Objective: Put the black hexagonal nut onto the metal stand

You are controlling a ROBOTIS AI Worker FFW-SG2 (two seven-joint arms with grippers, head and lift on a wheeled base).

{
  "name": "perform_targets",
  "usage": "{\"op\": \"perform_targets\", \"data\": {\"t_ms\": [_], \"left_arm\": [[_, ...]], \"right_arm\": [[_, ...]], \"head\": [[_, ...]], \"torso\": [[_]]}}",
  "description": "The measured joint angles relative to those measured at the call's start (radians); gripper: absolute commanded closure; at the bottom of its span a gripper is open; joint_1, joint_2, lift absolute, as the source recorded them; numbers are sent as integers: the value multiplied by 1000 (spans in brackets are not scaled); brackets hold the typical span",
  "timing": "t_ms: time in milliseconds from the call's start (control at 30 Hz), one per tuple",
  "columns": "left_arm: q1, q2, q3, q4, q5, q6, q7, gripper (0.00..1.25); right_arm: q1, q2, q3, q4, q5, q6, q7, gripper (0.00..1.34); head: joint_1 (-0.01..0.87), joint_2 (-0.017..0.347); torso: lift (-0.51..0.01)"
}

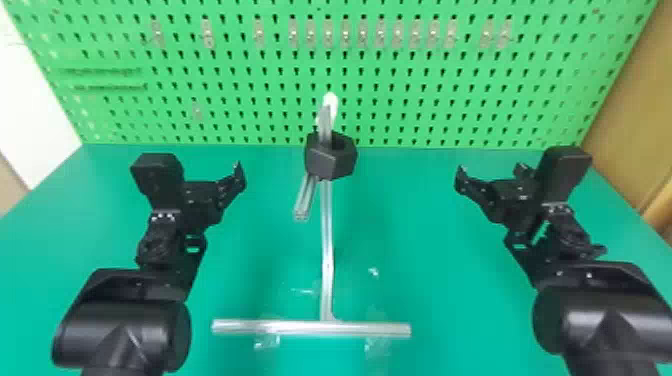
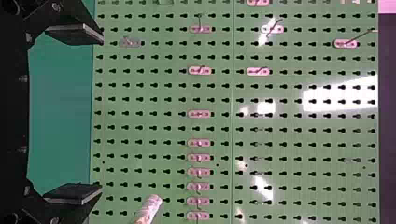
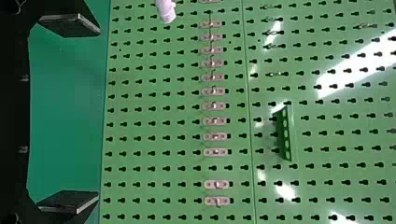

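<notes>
Metal stand (image 1: 327,250), green tabletop (image 1: 425,240) — green pegboard (image 1: 400,92) behind

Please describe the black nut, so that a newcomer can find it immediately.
Find the green table before the pegboard, then the metal stand at its middle. High on this stand sits the black hexagonal nut, with pale metal showing above and below. It is a dark, chunky, angular ring, while the stand's bars are slim and silvery.

My arms (image 1: 137,287): black, both alike | my big joints (image 1: 120,332): round, smooth, shiny | my wrist blocks (image 1: 157,175): boxy | my screws (image 2: 56,6): little, gray | my fingers (image 2: 72,193): flat, black
</notes>
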Motion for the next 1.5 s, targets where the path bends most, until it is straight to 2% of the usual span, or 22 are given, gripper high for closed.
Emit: {"op": "perform_targets", "data": {"t_ms": [1500], "left_arm": [[-2, 0, -4, 0, -2, 0, 0, 156]], "right_arm": [[3, 5, -10, 0, -16, 12, -1, 75]], "head": [[693, 81]], "torso": [[-1]]}}
